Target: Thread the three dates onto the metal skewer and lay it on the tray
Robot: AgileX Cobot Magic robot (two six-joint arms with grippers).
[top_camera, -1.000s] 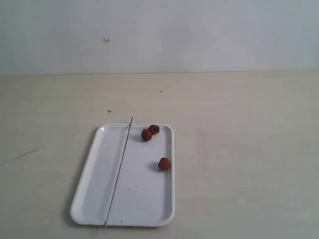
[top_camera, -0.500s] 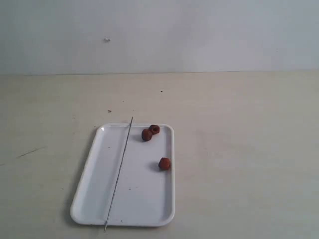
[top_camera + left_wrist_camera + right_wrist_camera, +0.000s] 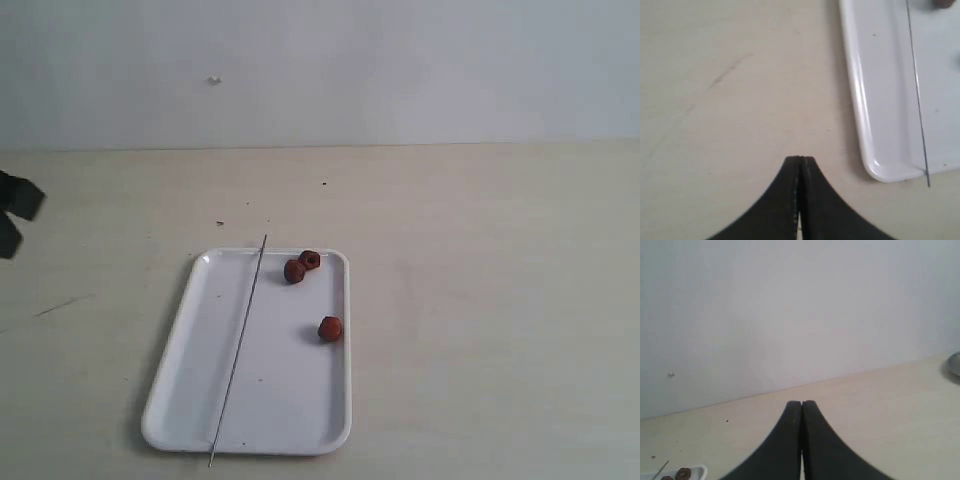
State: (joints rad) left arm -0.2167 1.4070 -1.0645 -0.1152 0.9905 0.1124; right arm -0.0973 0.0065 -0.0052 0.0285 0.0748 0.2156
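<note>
Nothing threaded yet, so I'm at the start, on the approach to the first pick. The metal skewer [image 3: 238,350] is a thin straight grey rod lying lengthwise, left of centre, on the white tray [image 3: 290,395], with both tips poking past the rims. Tray is smooth and glossy, with rounded corners and a low lip.

Date 1 [image 3: 294,270] touches date 2 [image 3: 310,259] at the tray's upper right. Date 3 [image 3: 330,328] sits alone by the right rim. All 3 are small, dark red-brown, wrinkled and roundish, and I judge they could roll.

Left gripper [image 3: 15,215] is at the frame's left edge over the pale matte bench [image 3: 480,300], well apart from the tray, pads pressed together. Right gripper [image 3: 801,402] is also pressed together, empty, facing the wall.

Next I need to spread a gripper and pinch the skewer off the flat tray. That's a fiddly, thin target.
</note>
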